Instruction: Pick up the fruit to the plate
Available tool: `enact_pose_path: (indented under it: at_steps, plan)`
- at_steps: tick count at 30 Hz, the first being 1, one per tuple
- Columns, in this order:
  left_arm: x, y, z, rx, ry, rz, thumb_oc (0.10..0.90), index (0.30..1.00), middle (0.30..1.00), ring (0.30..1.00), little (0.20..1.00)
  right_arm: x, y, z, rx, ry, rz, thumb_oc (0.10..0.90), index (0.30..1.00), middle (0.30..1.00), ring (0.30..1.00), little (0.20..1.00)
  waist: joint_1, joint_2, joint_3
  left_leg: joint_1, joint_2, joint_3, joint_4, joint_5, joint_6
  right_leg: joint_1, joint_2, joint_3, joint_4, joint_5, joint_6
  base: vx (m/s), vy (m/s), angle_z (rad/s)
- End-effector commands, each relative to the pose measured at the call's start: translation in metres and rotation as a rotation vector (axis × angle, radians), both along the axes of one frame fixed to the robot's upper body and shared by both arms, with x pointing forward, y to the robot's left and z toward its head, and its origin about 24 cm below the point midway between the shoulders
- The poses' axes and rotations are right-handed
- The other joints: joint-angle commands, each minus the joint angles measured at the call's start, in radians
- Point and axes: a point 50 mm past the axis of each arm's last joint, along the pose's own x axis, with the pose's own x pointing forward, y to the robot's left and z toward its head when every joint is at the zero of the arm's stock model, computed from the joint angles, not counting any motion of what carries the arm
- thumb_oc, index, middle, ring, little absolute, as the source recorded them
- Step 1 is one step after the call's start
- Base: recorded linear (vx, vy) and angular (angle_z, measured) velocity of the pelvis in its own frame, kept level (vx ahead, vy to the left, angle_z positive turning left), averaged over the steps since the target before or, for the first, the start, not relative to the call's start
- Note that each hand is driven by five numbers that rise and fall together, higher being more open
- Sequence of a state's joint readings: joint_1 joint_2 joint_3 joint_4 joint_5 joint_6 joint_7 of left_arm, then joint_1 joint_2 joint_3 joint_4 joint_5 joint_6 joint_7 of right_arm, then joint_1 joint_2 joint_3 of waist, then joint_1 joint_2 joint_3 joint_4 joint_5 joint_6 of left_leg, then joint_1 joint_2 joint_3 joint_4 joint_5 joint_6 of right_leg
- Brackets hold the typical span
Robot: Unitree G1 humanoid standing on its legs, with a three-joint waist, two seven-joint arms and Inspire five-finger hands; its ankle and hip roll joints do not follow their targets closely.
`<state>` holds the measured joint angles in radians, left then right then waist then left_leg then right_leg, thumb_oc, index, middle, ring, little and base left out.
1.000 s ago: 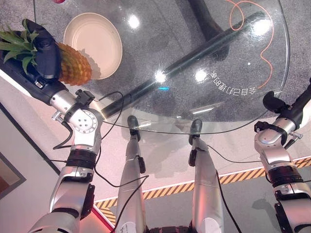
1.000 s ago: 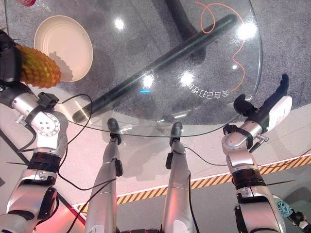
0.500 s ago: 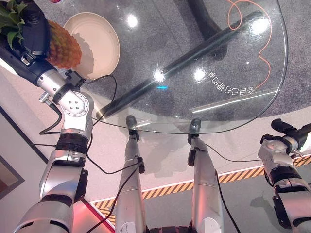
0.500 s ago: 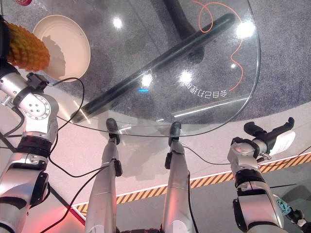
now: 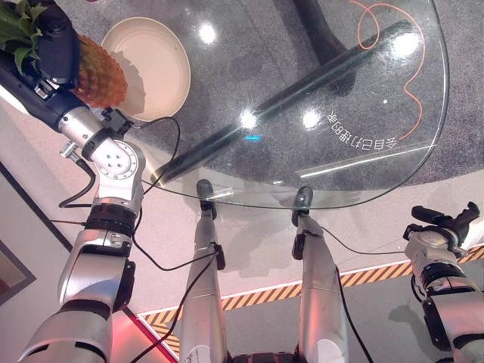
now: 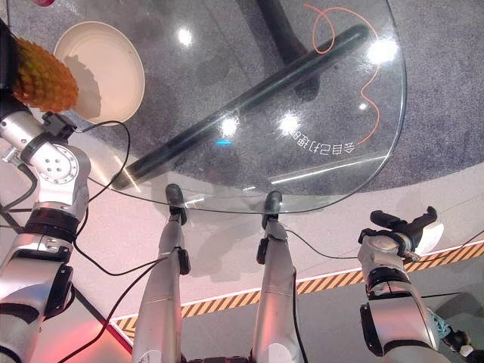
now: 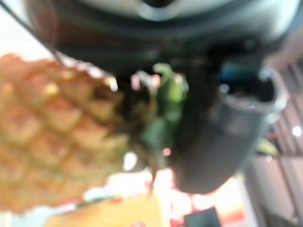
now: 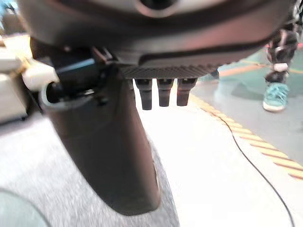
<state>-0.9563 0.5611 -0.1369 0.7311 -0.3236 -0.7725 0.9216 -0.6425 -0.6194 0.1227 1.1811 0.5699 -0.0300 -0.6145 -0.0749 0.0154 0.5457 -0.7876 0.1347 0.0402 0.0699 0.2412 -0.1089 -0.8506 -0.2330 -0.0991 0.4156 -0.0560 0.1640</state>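
While left hand (image 5: pixel 54 53) grips one pineapple (image 5: pixel 98 72), one plate (image 5: pixel 155 64) beside.

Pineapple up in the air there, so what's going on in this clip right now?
The robot's left hand is wrapped around the pineapple near its leafy crown and holds it off the glass table, just beside the cream plate. The fruit is not on the plate yet. The right hand is moving below the table's near edge, its fingers relaxed and holding nothing.
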Motion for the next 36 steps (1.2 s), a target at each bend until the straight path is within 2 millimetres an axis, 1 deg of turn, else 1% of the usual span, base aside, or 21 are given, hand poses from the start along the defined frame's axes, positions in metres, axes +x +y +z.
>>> enact_pose_path:
  at_steps: [1, 6, 7, 11, 13, 17, 20, 21, 23, 24, 26, 27, 29, 34, 36]
  plan:
    - [-0.023, 0.004, 0.072, 0.071, -0.308, -0.032, 0.100, 0.300, 0.300, 0.300, 0.200, -0.015, -0.008, -0.017, 0.029, 0.088, -0.016, 0.800, 0.900, 0.900, 0.900, 0.900, 0.033, -0.068, -0.026, -0.005, 0.051, -0.023, 0.146, -0.168, -0.032, 0.070, -0.012, -0.023, -0.161, 0.127, 0.010, 0.00, 0.000, 0.00]
    - [-0.021, 0.003, 0.074, 0.058, -0.307, -0.081, 0.100, 0.300, 0.300, 0.300, 0.200, -0.012, 0.001, -0.025, 0.060, 0.144, 0.101, 0.800, 0.900, 0.900, 0.900, 0.900, 0.031, -0.074, -0.026, -0.006, 0.052, -0.024, 0.144, -0.168, -0.032, 0.070, -0.008, -0.022, -0.164, 0.127, 0.010, 0.00, 0.000, 0.00]
    - [-0.021, 0.003, 0.075, 0.058, -0.311, -0.083, 0.100, 0.300, 0.300, 0.300, 0.200, -0.010, 0.002, -0.025, 0.063, 0.143, 0.106, 0.800, 0.900, 0.900, 0.900, 0.900, 0.030, -0.075, -0.026, -0.014, 0.051, -0.025, 0.143, -0.160, -0.031, 0.062, -0.008, -0.022, -0.167, 0.136, 0.008, 0.00, 0.000, 0.00]
    - [-0.018, -0.002, 0.078, 0.070, -0.305, -0.111, 0.100, 0.300, 0.300, 0.300, 0.200, -0.010, 0.012, -0.037, 0.125, 0.193, 0.188, 0.800, 0.900, 0.900, 0.900, 0.900, 0.028, -0.082, -0.026, -0.017, 0.052, -0.027, 0.146, -0.161, -0.031, 0.060, -0.004, -0.020, -0.165, 0.137, 0.007, 0.00, 0.000, 0.00]
    - [-0.017, -0.004, 0.080, 0.072, -0.302, -0.127, 0.100, 0.300, 0.300, 0.300, 0.200, -0.012, 0.017, -0.044, 0.161, 0.227, 0.230, 0.800, 0.900, 0.900, 0.900, 0.900, 0.026, -0.085, -0.026, -0.010, 0.054, -0.027, 0.149, -0.171, -0.033, 0.064, -0.001, -0.020, -0.160, 0.128, 0.008, 0.00, 0.000, 0.00]
    - [-0.015, -0.008, 0.081, 0.077, -0.296, -0.144, 0.100, 0.300, 0.300, 0.300, 0.200, -0.014, 0.022, -0.052, 0.183, 0.251, 0.271, 0.800, 0.900, 0.900, 0.900, 0.900, 0.023, -0.091, -0.026, -0.010, 0.054, -0.029, 0.150, -0.173, -0.034, 0.064, 0.002, -0.017, -0.163, 0.130, 0.008, 0.00, 0.000, 0.00]
    - [-0.014, -0.010, 0.083, 0.082, -0.296, -0.162, 0.100, 0.300, 0.300, 0.300, 0.200, -0.012, 0.025, -0.052, 0.190, 0.251, 0.285, 0.800, 0.900, 0.900, 0.900, 0.900, 0.020, -0.095, -0.026, -0.019, 0.052, -0.030, 0.150, -0.166, -0.034, 0.056, 0.003, -0.016, -0.169, 0.141, 0.008, 0.00, 0.000, 0.00]
    - [-0.013, -0.010, 0.081, 0.082, -0.291, -0.163, 0.100, 0.300, 0.300, 0.300, 0.200, -0.013, 0.025, -0.053, 0.191, 0.255, 0.286, 0.800, 0.900, 0.900, 0.900, 0.900, 0.020, -0.095, -0.026, -0.011, 0.053, -0.030, 0.151, -0.175, -0.035, 0.064, 0.004, -0.016, -0.166, 0.132, 0.010, 0.00, 0.000, 0.00]
    - [-0.012, -0.011, 0.081, 0.081, -0.290, -0.173, 0.100, 0.300, 0.300, 0.300, 0.200, -0.011, 0.027, -0.053, 0.188, 0.256, 0.292, 0.800, 0.900, 0.900, 0.900, 0.900, 0.019, -0.096, -0.026, -0.011, 0.053, -0.030, 0.150, -0.175, -0.035, 0.063, 0.005, -0.014, -0.168, 0.133, 0.009, 0.00, 0.000, 0.00]
    - [-0.012, -0.013, 0.082, 0.081, -0.292, -0.181, 0.100, 0.300, 0.300, 0.300, 0.200, -0.009, 0.027, -0.050, 0.182, 0.251, 0.296, 0.800, 0.900, 0.900, 0.900, 0.900, 0.018, -0.096, -0.026, -0.019, 0.051, -0.031, 0.149, -0.166, -0.034, 0.055, 0.005, -0.012, -0.172, 0.142, 0.007, 0.00, 0.000, 0.00]
    - [-0.011, -0.013, 0.081, 0.081, -0.287, -0.184, 0.100, 0.300, 0.300, 0.300, 0.200, -0.009, 0.027, -0.051, 0.181, 0.255, 0.295, 0.800, 0.900, 0.900, 0.900, 0.900, 0.018, -0.096, -0.026, -0.014, 0.052, -0.031, 0.152, -0.175, -0.035, 0.061, 0.006, -0.012, -0.169, 0.134, 0.008, 0.00, 0.000, 0.00]
    - [-0.011, -0.014, 0.082, 0.083, -0.290, -0.188, 0.100, 0.300, 0.300, 0.300, 0.200, -0.007, 0.028, -0.049, 0.180, 0.249, 0.297, 0.800, 0.900, 0.900, 0.900, 0.900, 0.017, -0.097, -0.026, -0.022, 0.051, -0.031, 0.150, -0.167, -0.035, 0.053, 0.004, -0.011, -0.173, 0.143, 0.007, 0.00, 0.000, 0.00]
    - [-0.011, -0.014, 0.082, 0.086, -0.290, -0.193, 0.100, 0.300, 0.300, 0.300, 0.200, -0.006, 0.029, -0.048, 0.179, 0.248, 0.300, 0.800, 0.900, 0.900, 0.900, 0.900, 0.016, -0.099, -0.026, -0.023, 0.052, -0.031, 0.151, -0.166, -0.035, 0.054, 0.004, -0.011, -0.177, 0.145, 0.008, 0.00, 0.000, 0.00]
    - [-0.010, -0.016, 0.083, 0.085, -0.290, -0.200, 0.100, 0.300, 0.300, 0.300, 0.200, -0.007, 0.029, -0.049, 0.174, 0.252, 0.304, 0.800, 0.900, 0.900, 0.900, 0.900, 0.011, -0.100, -0.026, -0.016, 0.049, -0.029, 0.156, -0.177, -0.037, 0.059, 0.008, -0.007, -0.178, 0.142, 0.009, 0.00, 0.000, 0.00]
    - [-0.010, -0.017, 0.085, 0.087, -0.295, -0.199, 0.100, 0.300, 0.300, 0.300, 0.200, -0.005, 0.028, -0.046, 0.171, 0.247, 0.306, 0.800, 0.900, 0.900, 0.900, 0.900, 0.009, -0.102, -0.026, -0.024, 0.047, -0.029, 0.153, -0.167, -0.035, 0.051, 0.007, -0.007, -0.182, 0.152, 0.008, 0.00, 0.000, 0.00]
